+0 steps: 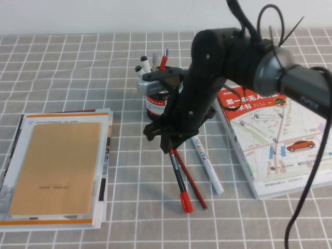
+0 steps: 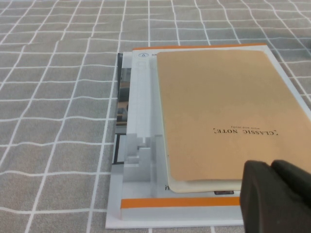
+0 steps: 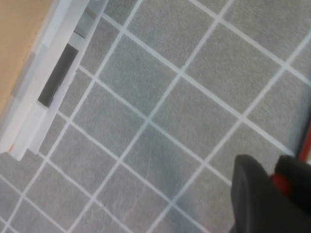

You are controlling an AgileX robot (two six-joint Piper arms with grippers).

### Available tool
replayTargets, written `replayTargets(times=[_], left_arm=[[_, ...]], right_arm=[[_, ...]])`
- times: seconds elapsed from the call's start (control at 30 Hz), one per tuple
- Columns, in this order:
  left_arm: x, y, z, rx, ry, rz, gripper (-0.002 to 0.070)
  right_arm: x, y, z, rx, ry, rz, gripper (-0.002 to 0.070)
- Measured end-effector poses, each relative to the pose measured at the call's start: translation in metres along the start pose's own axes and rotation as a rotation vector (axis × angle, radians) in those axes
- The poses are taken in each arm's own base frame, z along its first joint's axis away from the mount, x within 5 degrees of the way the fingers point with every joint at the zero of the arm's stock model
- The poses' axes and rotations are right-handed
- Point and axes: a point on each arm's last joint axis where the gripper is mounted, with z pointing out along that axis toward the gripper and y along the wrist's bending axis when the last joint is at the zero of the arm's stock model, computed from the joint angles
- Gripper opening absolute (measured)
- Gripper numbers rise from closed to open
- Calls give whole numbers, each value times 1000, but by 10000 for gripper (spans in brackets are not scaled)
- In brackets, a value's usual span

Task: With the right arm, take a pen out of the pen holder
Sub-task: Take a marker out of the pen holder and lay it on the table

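The bench (image 1: pixel 62 72) is covered by a grey checked cloth; on the robot's left lies a tan notebook (image 1: pixel 57 168) on top of a stack of printed books (image 1: pixel 106 155); on its right lies one book with a street map on the cover (image 1: pixel 280 140); the pen holder (image 1: pixel 154 106) stands upright between them, towards the far side.

Four writing tools stick out of the holder: two white markers with black caps, one grey pen and one red pen; three more are outside it, all close together in front of the holder: the pen (image 1: pixel 179 179) with a black barrel and a red end, a thin red pen (image 1: pixel 195 189) just beside it, and a white marker (image 1: pixel 207 163) near the map book's edge.

The right arm (image 1: pixel 207 78) reaches in from the far right and bends down across the holder, hiding much of it; the right hand (image 1: pixel 171 147) points downward just in front of the holder, narrowed and clamped on the upper end of the pen, which slants down towards the near side; whether its red end touches the cloth I cannot tell; the thin red pen passes close under the hand.

The left hand (image 2: pixel 272 167) hangs short of the near edge of the notebook stack, its fingers drawn together and holding nothing.
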Motion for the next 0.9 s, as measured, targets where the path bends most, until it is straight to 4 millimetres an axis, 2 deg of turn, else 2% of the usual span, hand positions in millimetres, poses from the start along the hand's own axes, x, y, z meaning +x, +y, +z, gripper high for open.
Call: replayTargets(times=[0.37,0.7,0.8,0.9], left_arm=[[0,0,0,0,0,0,-4],[0,0,0,0,0,0,-4],[0,0,0,0,0,0,-4],[0,0,0,0,0,0,-4]], right_arm=[[-10,-2,32,-5,-10,2,37],[-15,-6,47,4,-48,8,39],[-16,-7,48,6,-60,8,60],[-17,-7,48,8,-67,6,112]])
